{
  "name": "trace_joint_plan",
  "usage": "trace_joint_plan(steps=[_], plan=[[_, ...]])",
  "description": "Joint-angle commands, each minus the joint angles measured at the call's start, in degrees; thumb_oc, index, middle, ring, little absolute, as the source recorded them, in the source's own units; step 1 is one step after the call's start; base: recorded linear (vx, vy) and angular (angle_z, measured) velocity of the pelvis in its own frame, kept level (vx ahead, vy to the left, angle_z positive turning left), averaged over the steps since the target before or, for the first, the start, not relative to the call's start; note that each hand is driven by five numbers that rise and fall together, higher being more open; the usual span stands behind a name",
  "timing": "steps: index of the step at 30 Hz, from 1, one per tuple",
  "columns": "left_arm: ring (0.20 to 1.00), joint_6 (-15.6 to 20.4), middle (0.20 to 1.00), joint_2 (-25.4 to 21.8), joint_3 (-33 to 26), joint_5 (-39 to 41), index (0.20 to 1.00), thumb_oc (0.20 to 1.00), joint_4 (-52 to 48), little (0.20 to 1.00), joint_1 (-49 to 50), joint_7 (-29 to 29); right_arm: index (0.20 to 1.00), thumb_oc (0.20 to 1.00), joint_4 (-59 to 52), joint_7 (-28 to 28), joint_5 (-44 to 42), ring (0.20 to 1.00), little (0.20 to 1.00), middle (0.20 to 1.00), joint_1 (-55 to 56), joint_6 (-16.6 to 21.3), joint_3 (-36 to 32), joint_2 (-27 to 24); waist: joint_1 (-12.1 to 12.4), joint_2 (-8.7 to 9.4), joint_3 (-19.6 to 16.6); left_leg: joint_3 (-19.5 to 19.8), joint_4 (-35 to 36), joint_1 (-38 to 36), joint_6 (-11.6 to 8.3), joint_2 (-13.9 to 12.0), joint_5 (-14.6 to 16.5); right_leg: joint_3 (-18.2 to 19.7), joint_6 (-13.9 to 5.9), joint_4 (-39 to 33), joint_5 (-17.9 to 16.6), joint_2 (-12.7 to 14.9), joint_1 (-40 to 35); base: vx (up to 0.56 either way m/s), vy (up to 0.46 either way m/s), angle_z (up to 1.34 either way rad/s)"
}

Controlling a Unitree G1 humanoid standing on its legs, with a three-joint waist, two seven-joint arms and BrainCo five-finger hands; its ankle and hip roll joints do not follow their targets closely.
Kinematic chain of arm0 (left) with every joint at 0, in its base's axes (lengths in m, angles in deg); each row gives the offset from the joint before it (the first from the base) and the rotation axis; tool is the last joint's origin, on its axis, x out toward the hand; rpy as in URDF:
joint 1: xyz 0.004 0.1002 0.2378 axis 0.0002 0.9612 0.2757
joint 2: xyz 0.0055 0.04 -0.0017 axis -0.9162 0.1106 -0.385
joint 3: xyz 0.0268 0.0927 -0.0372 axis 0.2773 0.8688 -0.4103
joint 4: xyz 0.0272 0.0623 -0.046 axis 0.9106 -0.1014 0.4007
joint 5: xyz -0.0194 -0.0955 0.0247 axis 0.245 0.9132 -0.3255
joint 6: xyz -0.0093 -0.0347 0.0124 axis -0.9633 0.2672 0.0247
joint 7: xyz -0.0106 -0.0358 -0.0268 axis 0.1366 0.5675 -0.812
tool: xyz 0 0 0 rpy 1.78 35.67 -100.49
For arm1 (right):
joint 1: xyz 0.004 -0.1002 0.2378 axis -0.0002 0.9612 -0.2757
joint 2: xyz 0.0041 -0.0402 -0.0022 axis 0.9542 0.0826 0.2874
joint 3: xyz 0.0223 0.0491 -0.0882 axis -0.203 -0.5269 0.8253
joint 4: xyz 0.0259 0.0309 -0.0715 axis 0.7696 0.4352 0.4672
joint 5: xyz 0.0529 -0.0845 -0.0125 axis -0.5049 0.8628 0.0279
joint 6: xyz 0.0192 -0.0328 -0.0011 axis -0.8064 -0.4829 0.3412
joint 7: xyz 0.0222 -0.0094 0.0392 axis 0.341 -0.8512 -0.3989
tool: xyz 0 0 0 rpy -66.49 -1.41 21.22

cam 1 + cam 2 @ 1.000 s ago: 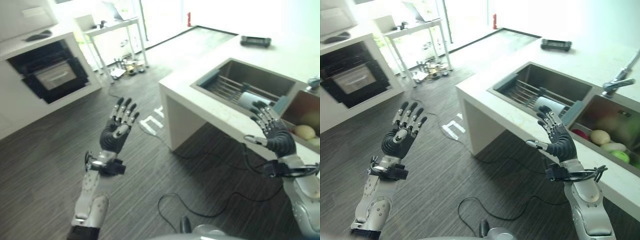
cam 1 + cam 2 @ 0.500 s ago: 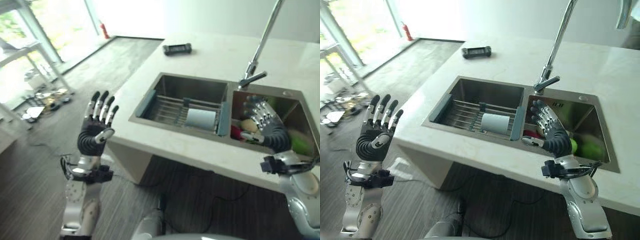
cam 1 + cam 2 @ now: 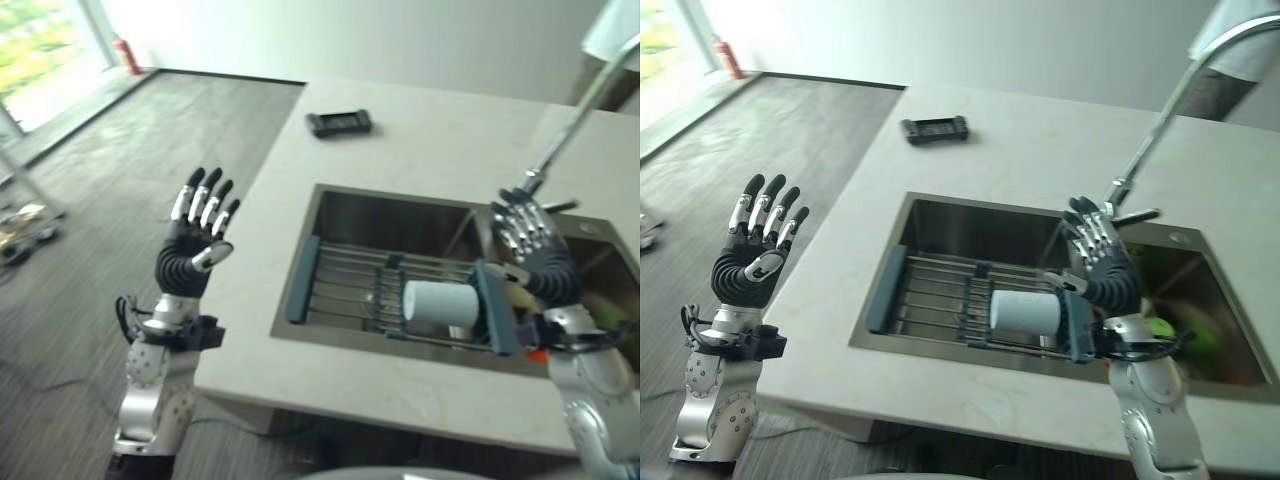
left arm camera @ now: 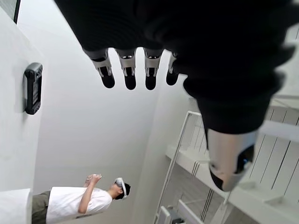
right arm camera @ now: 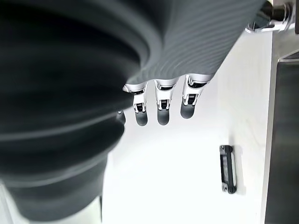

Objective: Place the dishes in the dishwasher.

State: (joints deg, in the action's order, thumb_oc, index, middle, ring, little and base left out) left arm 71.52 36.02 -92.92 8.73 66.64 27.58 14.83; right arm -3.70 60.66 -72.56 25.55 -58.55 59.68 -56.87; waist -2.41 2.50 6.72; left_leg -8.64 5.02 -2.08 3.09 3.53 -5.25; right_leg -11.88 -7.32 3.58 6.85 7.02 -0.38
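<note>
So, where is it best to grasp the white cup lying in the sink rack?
Probably around its round side wall, from above. The white cup lies on its side on the drying rack, so its wall faces up. The open right hand hovers close above it.

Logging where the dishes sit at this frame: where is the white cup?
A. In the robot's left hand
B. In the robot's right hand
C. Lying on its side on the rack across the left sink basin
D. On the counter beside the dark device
C: the white cup lies on its side on the rack, while the right hand and left hand are open and hold nothing.
</note>
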Motion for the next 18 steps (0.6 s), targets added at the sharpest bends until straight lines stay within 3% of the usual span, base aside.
trace_joint_plan(steps=[1, 4, 12, 18], plan=[[1.000, 1.5, 1.000, -0.1, -0.5, -5.9, 1.000, 1.000, -3.0, 1.000, -1.1, -2.2, 1.000, 1.000, 0.3, 2.5, 0.3, 1.000, 1.000, 1.000, -2.9, 2.8, -1.7, -2.1, 0.6, -1.57, -1.1, 0.3, 0.0, -1.0, -3.93, -4.1, 4.7, 2.0, 1.33, -5.6, -7.1, -4.3, -3.6, 0.03, -0.070, -0.01], [1.000, 1.6, 1.000, -0.5, 0.7, -8.6, 1.000, 1.000, -3.9, 1.000, -0.8, -2.6, 1.000, 1.000, -0.1, 4.4, -1.2, 1.000, 1.000, 1.000, -3.2, 2.1, -2.5, -3.7, 0.0, -1.28, -1.7, -0.2, 0.0, -1.8, -3.95, -4.0, 5.2, 1.8, 1.04, -8.3, -9.1, -4.0, -4.0, 0.06, -0.090, 0.15], [1.000, 0.7, 1.000, -1.4, 0.1, -9.8, 1.000, 1.000, -4.5, 1.000, 0.1, -3.4, 1.000, 1.000, -1.7, 3.5, 0.6, 1.000, 1.000, 1.000, -1.0, 0.7, -3.0, -2.9, -2.0, -1.85, -2.9, -1.6, 0.0, -3.6, -3.26, -3.9, 7.2, 4.3, 0.90, -8.6, -8.8, -4.9, -3.3, 0.04, -0.071, -0.06], [1.000, 0.1, 1.000, -2.4, 2.5, -18.3, 1.000, 1.000, -3.0, 1.000, -1.4, -5.6, 1.000, 1.000, -1.5, 3.3, 1.0, 1.000, 1.000, 1.000, -1.9, 0.0, -2.7, -3.8, -3.1, -2.13, -3.1, -2.1, 0.0, -4.3, -3.09, -4.1, 7.8, 5.5, 1.03, -8.6, -8.7, -5.5, -3.4, 0.01, -0.066, -0.08]])
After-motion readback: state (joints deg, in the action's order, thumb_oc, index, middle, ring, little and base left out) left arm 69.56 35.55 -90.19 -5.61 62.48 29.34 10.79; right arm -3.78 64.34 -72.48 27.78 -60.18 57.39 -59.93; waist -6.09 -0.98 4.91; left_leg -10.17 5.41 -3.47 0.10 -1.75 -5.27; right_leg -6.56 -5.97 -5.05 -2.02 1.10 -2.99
